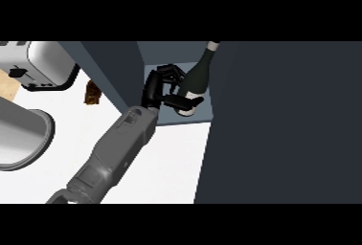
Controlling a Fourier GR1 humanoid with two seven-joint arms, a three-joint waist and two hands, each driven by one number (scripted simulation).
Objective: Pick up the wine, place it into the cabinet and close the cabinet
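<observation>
The dark green wine bottle (198, 72) with a pale base leans inside the open cabinet (163, 52), its neck pointing up and to the right and its bottom on the grey-blue shelf (201, 117). My left hand (157, 88) reaches into the cabinet from the lower left. Its fingers are curled against the bottle's left side and its thumb crosses the bottle's lower part. The bottle's base is partly hidden behind the thumb. My right hand shows nowhere.
The cabinet's big dark door (283, 124) stands open and fills the right side. A silver toaster (32, 64) sits at the top left, a grey round basin (25, 139) at the left edge, and a small brown object (92, 92) by the cabinet's wall.
</observation>
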